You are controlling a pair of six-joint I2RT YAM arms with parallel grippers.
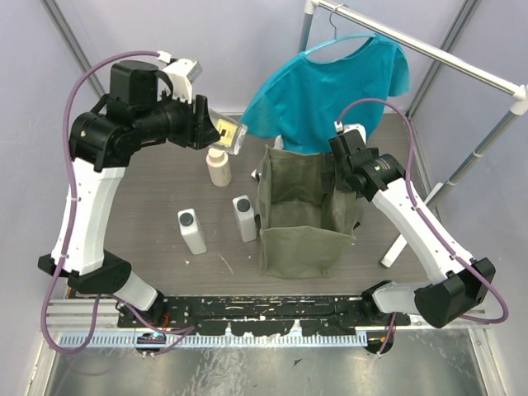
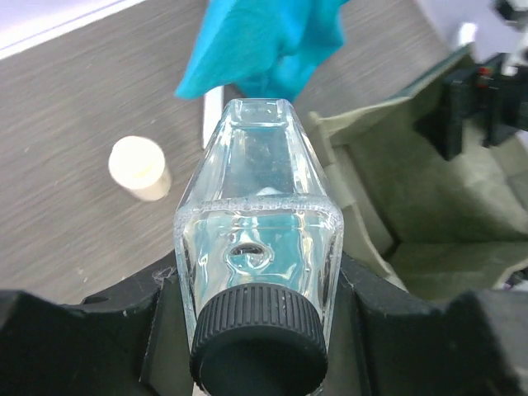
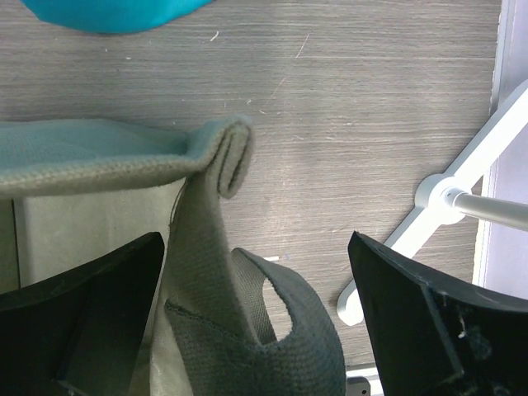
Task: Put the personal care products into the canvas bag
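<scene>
Left end effector (image 1: 213,128) is clamped on the clear yellowish bottle (image 1: 233,134), which is lifted off the desk (image 1: 157,186) just far-left of the olive canvas bag (image 1: 301,247). Right end effector (image 1: 341,161) hangs wide open at the bag's right rim, its fingers either side of a handle. The cream bottle (image 1: 219,167), left white bottle (image 1: 191,231) and right white bottle (image 1: 244,218) stand left of the bag.

Overhead, 2 wrist close-ups, common bag (image 1: 301,247)

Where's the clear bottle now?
Top view: the clear bottle is in the left tool, off the table, between the cream bottle and teal shirt, left of the canvas bag.
</scene>
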